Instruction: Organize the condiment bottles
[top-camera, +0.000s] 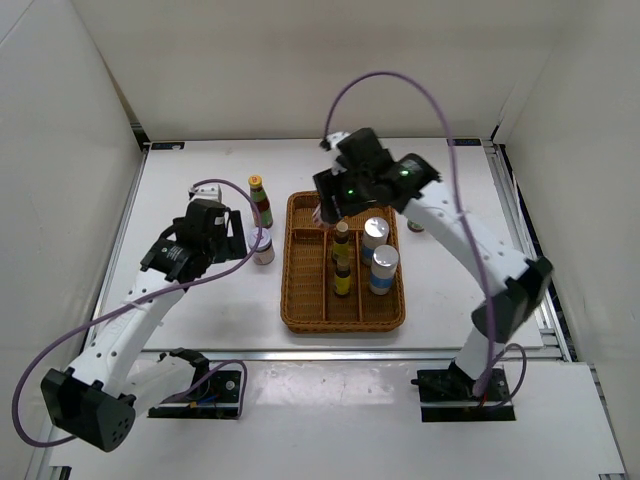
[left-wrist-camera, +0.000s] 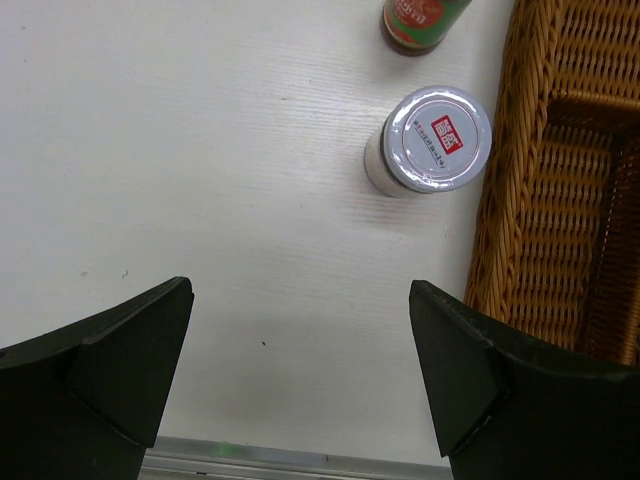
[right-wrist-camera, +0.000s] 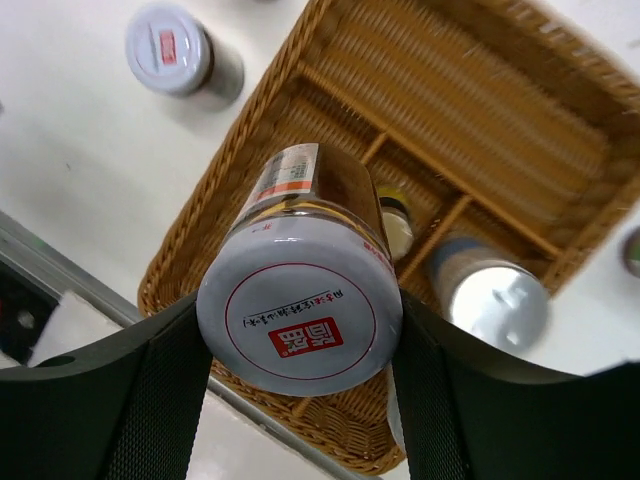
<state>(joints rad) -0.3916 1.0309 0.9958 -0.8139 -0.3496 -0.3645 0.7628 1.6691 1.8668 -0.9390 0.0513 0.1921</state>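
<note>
We note the right gripper (right-wrist-camera: 298, 385) clamped on a white-lidded jar (right-wrist-camera: 300, 320) over the wicker tray (right-wrist-camera: 250, 110), left gripper (left-wrist-camera: 300, 330) apart; lower it upright between dividers (right-wrist-camera: 345, 104).

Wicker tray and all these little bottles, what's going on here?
The right gripper holds a red-and-white-lidded jar over the far left corner of the wicker tray. The left gripper hangs open over the table near a matching jar standing beside the tray. Two brown bottles and two shakers already stand in the tray; two bottles wait outside.
</note>
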